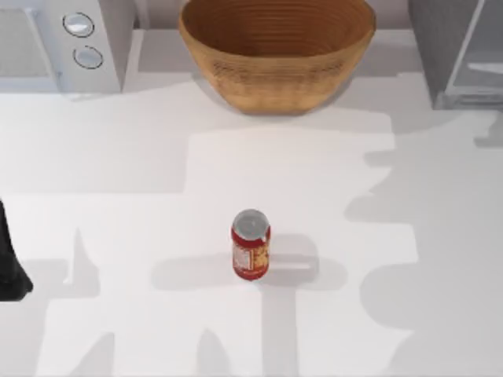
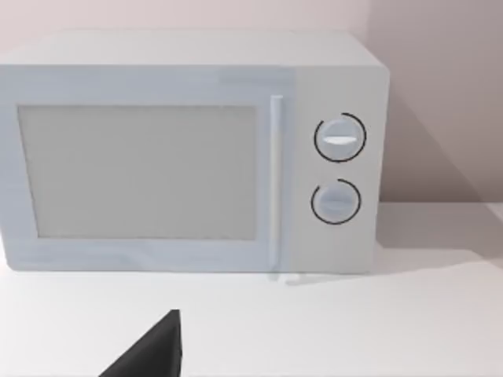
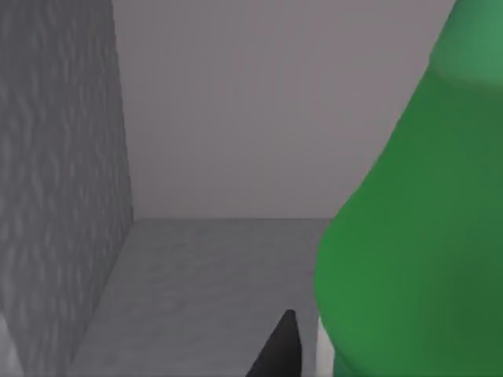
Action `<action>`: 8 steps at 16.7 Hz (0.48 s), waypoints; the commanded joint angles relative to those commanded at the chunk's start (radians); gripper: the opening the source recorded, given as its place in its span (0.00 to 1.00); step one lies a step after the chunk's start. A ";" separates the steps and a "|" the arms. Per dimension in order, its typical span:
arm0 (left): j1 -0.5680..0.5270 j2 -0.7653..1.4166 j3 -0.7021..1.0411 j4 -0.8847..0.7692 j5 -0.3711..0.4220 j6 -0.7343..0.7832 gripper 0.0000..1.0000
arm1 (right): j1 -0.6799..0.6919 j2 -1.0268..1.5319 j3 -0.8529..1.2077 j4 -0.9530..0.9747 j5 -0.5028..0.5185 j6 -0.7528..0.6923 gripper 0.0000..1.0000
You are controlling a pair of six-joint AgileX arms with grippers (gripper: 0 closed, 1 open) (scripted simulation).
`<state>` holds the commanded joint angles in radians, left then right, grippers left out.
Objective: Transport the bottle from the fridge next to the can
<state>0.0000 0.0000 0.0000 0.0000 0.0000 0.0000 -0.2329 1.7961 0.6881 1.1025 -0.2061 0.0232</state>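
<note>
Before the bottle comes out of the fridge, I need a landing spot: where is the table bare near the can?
Bare table lies on both sides of the can and in front of it. The back is crowded: microwave, basket, fridge. The bottle sits inside grey walls at the right gripper.

No legible text, even on can label
</note>
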 joint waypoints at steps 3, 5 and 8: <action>0.000 0.000 0.000 0.000 0.000 0.000 1.00 | 0.096 0.017 -0.027 0.039 0.096 0.013 0.00; 0.000 0.000 0.000 0.000 0.000 0.000 1.00 | 0.212 0.027 -0.062 0.071 0.208 0.026 0.00; 0.000 0.000 0.000 0.000 0.000 0.000 1.00 | 0.448 0.037 -0.133 0.122 0.424 0.047 0.00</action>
<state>0.0000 0.0000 0.0000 0.0000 0.0000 0.0000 0.2146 1.8329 0.5547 1.2248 0.2181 0.0698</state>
